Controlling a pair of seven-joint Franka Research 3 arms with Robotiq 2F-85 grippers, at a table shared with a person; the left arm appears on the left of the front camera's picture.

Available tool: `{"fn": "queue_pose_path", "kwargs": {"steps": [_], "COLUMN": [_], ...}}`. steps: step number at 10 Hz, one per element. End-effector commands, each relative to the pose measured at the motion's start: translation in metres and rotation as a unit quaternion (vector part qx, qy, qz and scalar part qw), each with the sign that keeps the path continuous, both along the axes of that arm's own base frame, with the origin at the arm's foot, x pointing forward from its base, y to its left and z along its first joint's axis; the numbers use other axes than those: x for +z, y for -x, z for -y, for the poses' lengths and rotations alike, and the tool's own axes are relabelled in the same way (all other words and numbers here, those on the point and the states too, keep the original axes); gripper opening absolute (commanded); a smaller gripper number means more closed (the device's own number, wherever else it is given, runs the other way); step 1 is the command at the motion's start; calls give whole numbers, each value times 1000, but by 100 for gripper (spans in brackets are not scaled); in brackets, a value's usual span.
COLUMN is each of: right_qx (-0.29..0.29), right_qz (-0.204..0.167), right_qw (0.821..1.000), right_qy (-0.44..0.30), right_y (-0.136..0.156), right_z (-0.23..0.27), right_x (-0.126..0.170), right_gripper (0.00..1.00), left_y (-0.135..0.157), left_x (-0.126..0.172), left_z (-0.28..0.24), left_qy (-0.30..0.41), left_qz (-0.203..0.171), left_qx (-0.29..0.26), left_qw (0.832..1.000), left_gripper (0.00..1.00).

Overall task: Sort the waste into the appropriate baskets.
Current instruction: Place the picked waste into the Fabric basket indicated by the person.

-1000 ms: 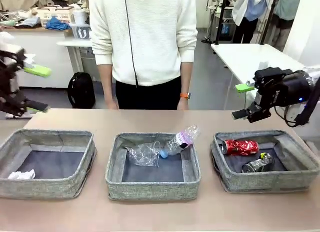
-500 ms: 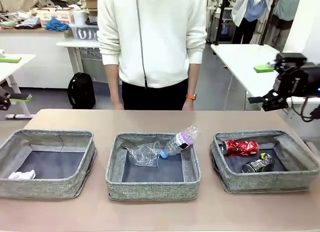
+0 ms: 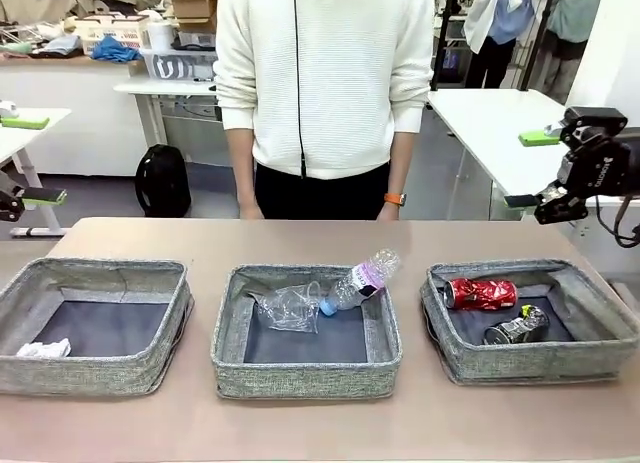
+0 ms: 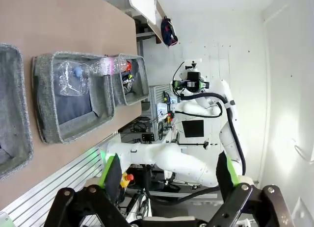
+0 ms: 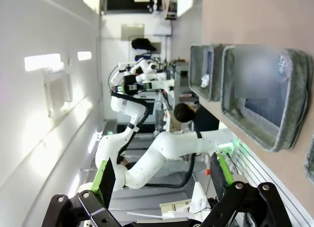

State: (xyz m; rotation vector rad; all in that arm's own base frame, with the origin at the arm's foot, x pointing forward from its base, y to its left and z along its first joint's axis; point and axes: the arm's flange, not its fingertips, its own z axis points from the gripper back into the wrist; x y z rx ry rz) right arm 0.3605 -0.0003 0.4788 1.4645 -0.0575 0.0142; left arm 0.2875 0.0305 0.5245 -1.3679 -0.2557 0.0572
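Note:
Three grey woven baskets stand in a row. The left basket (image 3: 95,378) holds a crumpled white paper ball (image 3: 42,349). A clear plastic cup (image 3: 290,308) and a clear bottle (image 3: 357,281) with a blue cap lie in the middle basket (image 3: 305,378), the bottle leaning on its rim. The right basket (image 3: 530,363) has a crushed red can (image 3: 481,293) and a dark crushed can (image 3: 515,326). My left gripper (image 3: 32,159) hangs open at the far left edge, above the table. Beyond the right basket, my right gripper (image 3: 530,169) is raised, open and empty.
A person in a white sweater (image 3: 320,83) stands at the table's far side, arms hanging down. Bare tabletop (image 3: 320,238) runs behind the baskets. The left wrist view shows the middle basket (image 4: 73,124) with the bottle (image 4: 105,66) far off.
Both arms have drawn back outward: the left gripper toward the left edge, the right gripper to the right and slightly up. The person has shifted to the right. The waste has not moved.

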Motion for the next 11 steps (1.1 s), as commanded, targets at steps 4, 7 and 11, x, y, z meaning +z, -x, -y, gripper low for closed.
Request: {"fn": "queue_pose_path", "kwargs": {"steps": [4,7,11], "right_qx": [6,6,6], "right_qz": [5,5,5], "right_qw": [1000,1000,1000], "right_qy": [-5,-5,-5], "right_y": [-5,-5,-5], "right_z": [-1,-1,-1], "right_x": [3,3,3], "right_gripper": [100,100,100], "left_y": [2,2,2], "left_x": [3,3,3], "left_z": [-1,-1,-1], "left_qy": [3,3,3], "left_qz": [-4,-4,-4], "left_qx": [0,0,0], "left_qw": [1000,1000,1000], "left_gripper": [100,100,100]}}
